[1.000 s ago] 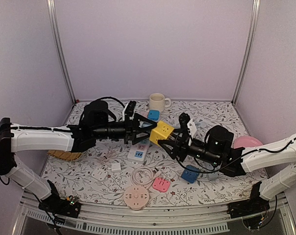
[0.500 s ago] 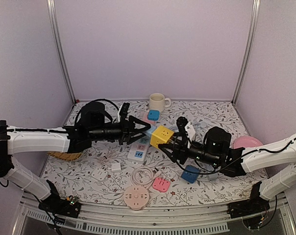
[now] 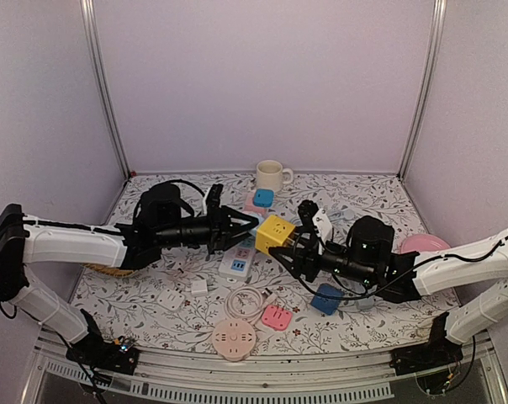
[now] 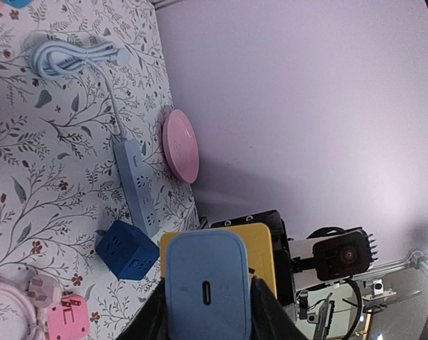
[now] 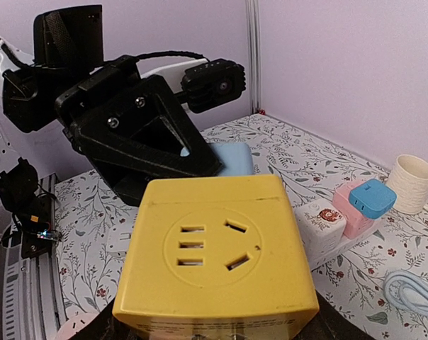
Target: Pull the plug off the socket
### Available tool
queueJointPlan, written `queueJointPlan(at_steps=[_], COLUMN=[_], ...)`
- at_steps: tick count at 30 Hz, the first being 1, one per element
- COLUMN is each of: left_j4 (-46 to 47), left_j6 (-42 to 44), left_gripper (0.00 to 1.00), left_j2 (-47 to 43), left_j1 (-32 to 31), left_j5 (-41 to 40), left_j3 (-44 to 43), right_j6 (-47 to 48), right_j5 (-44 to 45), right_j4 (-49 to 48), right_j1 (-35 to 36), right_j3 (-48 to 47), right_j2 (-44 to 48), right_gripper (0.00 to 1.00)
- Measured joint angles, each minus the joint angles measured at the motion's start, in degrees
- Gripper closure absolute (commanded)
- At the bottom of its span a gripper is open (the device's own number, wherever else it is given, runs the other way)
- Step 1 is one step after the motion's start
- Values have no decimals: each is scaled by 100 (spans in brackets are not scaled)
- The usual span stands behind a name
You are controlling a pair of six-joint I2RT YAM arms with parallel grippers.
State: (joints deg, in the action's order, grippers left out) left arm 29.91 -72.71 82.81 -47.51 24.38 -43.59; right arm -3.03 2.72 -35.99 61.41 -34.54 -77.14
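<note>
yellow socket cube (image 3: 274, 233) in my right tool (image 3: 289, 249), blue plug (image 4: 208, 283) in my left tool (image 3: 251, 222)
my right tool is clenched on the yellow socket cube and holds it up off the counter (image 3: 380, 202). my left tool faces it tip to tip, fingers pressed against both sides of the blue plug, grasping it. the blue plug sits between those fingers, and its far end meets the side of the cube just beyond my left fingertips.
</note>
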Motion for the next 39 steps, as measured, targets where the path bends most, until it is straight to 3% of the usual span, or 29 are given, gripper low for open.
queueJointPlan(at_steps=[10, 19, 26, 31, 39], left_j4=[505, 592, 415, -85, -1792], left_j6=[-374, -490, -382, 2, 1220], left_gripper=[92, 94, 94, 94, 92], left_j2=[-37, -407, -898, -1266, -1572], left_j1=[7, 76, 636, 732, 841], left_j5=[-13, 52, -153, -317, -1233], left_j3=[332, 708, 894, 887, 490], right_j6=[68, 151, 155, 142, -282], right_j5=[22, 15, 319, 525, 1014], right_j4=[96, -20, 9, 251, 1475], right_j1=[17, 131, 55, 52, 4], right_j3=[2, 48, 205, 203, -118], right_j2=[-28, -26, 52, 103, 101], right_gripper=[97, 97, 97, 97, 97])
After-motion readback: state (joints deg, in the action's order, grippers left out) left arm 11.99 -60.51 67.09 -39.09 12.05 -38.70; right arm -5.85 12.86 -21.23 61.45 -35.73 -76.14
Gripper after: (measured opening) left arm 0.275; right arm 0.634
